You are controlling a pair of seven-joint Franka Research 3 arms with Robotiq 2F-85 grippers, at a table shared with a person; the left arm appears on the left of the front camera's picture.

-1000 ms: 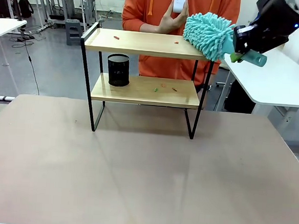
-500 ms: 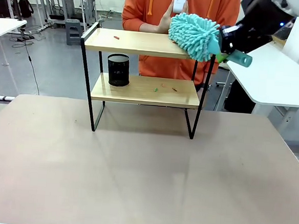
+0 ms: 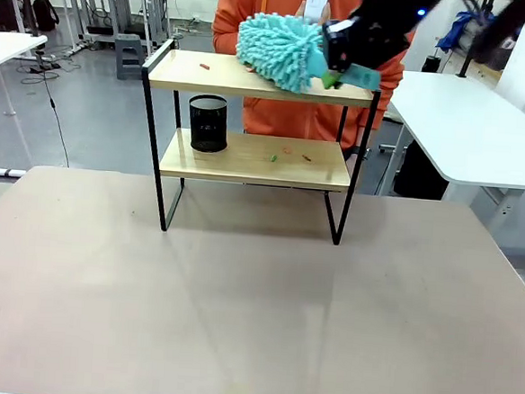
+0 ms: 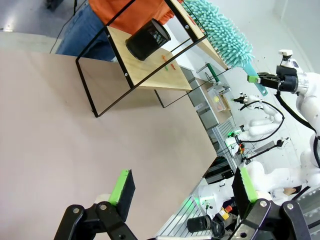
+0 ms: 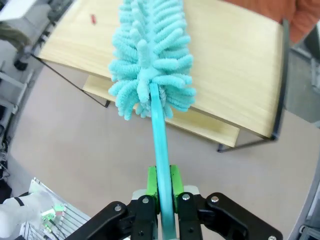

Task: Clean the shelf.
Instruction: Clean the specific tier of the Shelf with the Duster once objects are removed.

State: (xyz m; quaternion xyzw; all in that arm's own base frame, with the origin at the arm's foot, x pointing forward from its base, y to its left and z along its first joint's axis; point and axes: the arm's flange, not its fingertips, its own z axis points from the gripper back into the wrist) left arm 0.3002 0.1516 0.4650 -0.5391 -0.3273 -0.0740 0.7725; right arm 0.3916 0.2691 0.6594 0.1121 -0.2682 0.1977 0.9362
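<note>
Nearest me, at the bottom of the left wrist view, the left gripper (image 4: pixel 183 186) hangs over the bare table (image 3: pixel 237 303) with its fingers spread wide and nothing between them.

Farther in, at the bottom centre of the right wrist view, the right gripper (image 5: pixel 161 177) has its green pads pinching the thin teal handle of the duster (image 5: pixel 150 60). The fluffy head reaches out ahead of it and lies on the top board of the shelf (image 3: pixel 207 83). The shelf stands at the far side of the table, upper middle of the front view.

To do this sweep well, I'd say hold the head flat and lightly pressed on the wood and draw it on toward the red scrap (image 3: pixel 204 67), which lies apart from the head nearer the left end. The raised rail there could trap it, so pushing it off a long edge looks wiser.

The lower board has a few scraps (image 3: pixel 273 158) and a black cup (image 3: pixel 208 123), which will likely be in the way.

Just behind the shelf stands a person (image 3: pixel 286 117) in an orange top.
</note>
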